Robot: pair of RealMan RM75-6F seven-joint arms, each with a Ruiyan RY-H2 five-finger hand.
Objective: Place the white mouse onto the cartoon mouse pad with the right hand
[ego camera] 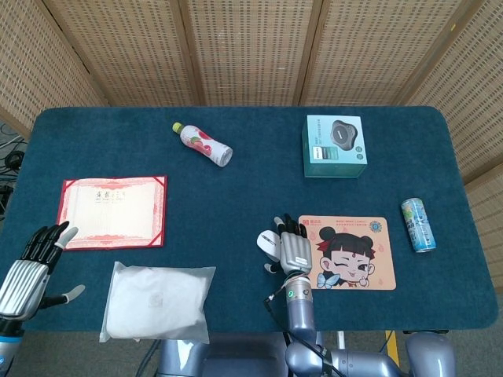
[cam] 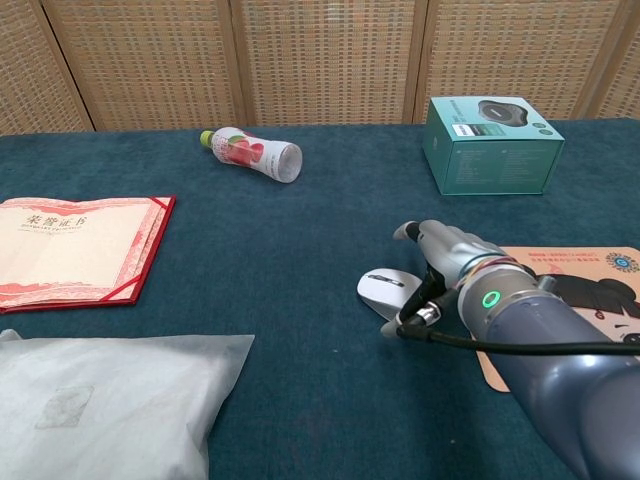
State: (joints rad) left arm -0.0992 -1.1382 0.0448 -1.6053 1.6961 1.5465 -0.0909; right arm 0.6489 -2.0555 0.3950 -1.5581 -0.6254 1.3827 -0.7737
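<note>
From above, the right hand (ego camera: 292, 250) lies flat over the right side of the white mouse (ego camera: 269, 244), fingers stretched forward and slightly apart; whether they actually clasp the mouse I cannot tell from here. The mouse sits on the blue cloth just left of the cartoon mouse pad (ego camera: 357, 253), not on it. The left hand (ego camera: 31, 267) hangs at the near left corner of the bench (ego camera: 236, 188), fingers spread, holding nothing. Also on the cloth are a red-bordered certificate (ego camera: 114, 212), a white padded bag (ego camera: 157, 302), a pink-labelled bottle (ego camera: 203, 144) lying on its side, a teal box (ego camera: 334, 146) and a can (ego camera: 417, 224) lying near the right edge; woven cane panels close in the room behind. From the chest, the right hand (cam: 445, 270) shows side-on: its fingers reach past the far side of the white mouse (cam: 388, 289) with the thumb down at the near side, apparently touching it, though a firm grip is not clear. The cartoon mouse pad (cam: 575, 300) is half hidden by the arm, and the left hand and can fall outside this view.
</note>
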